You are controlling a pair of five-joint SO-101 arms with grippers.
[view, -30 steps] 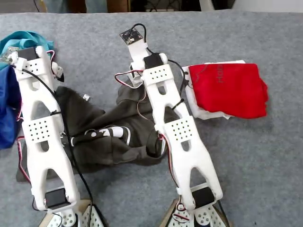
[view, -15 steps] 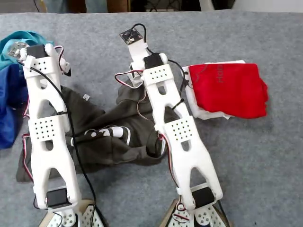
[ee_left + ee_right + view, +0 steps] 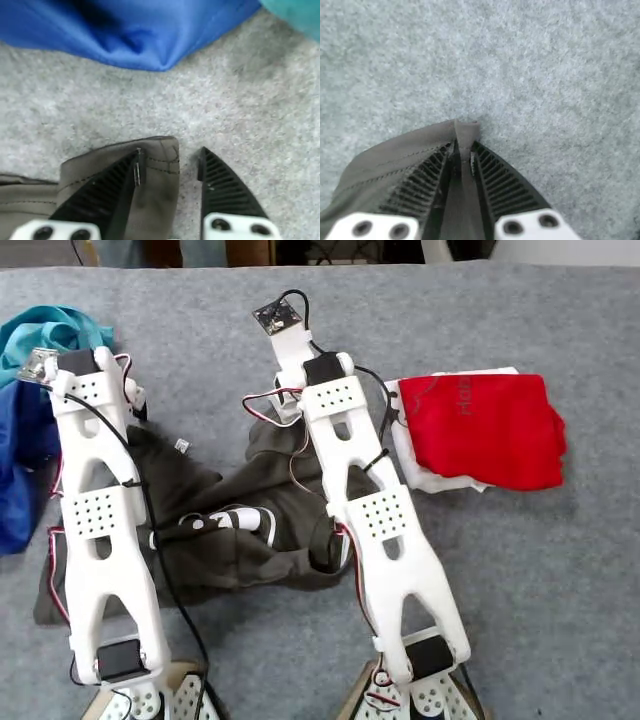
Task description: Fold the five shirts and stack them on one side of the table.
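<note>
We judge the fold of the olive shirt [image 3: 230,530], crumpled near the folded red shirt [image 3: 480,430], barely begun: our right gripper [image 3: 464,145] pinches its hem tight, while our left gripper [image 3: 170,152] gapes half-wide around another corner and must close next.

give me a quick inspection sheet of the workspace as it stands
surface: grey felt, flat, covers the table
job's things: dark shirt spread unfolded between the arms; red shirt folded on top of a white shirt; blue shirt and teal shirt bunched at the table's edge
clutter: nothing seen
grippers: left gripper open at the dark shirt's edge; right gripper shut on a fold of the dark shirt
cables: wires run along both arms, some over the dark shirt
surroundings: dim, indistinct shapes past the far edge
</note>
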